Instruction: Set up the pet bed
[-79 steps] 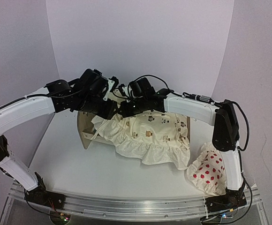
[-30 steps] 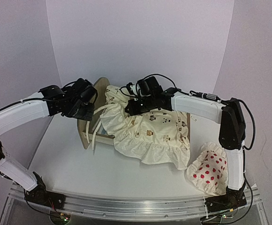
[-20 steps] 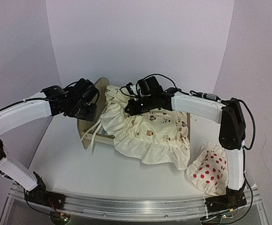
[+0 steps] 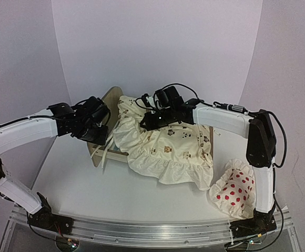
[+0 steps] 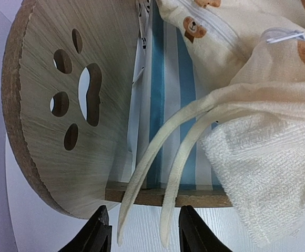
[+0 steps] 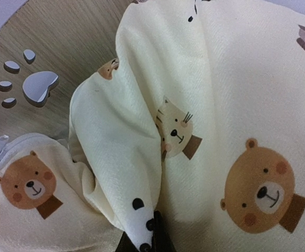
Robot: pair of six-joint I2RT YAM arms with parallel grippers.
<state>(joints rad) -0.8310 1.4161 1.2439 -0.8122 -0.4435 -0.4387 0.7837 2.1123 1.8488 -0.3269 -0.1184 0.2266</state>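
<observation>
Cream animal-print cushion [image 4: 168, 149] drapes over the plywood pet bed [image 5: 47, 115], red-dotted white pillow [image 4: 235, 191] close beside it. The right gripper [image 6: 142, 242] pinches the cushion, and the left gripper [image 5: 144, 236] gapes astride its ties [image 5: 158, 157].

A cream fabric cushion printed with bears and cats [image 4: 168, 149] lies rumpled across mid-frame, its frilled edge spilling onto the white tabletop [image 4: 100, 194]. Two cream fabric ties [image 5: 141, 169] dangle from its left end. A crumpled white pillow with red dots [image 4: 234, 193] sits lower right, near it.

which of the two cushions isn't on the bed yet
The red-dotted white pillow, lying on the table; the cream cushion drapes over the pet bed.
</observation>
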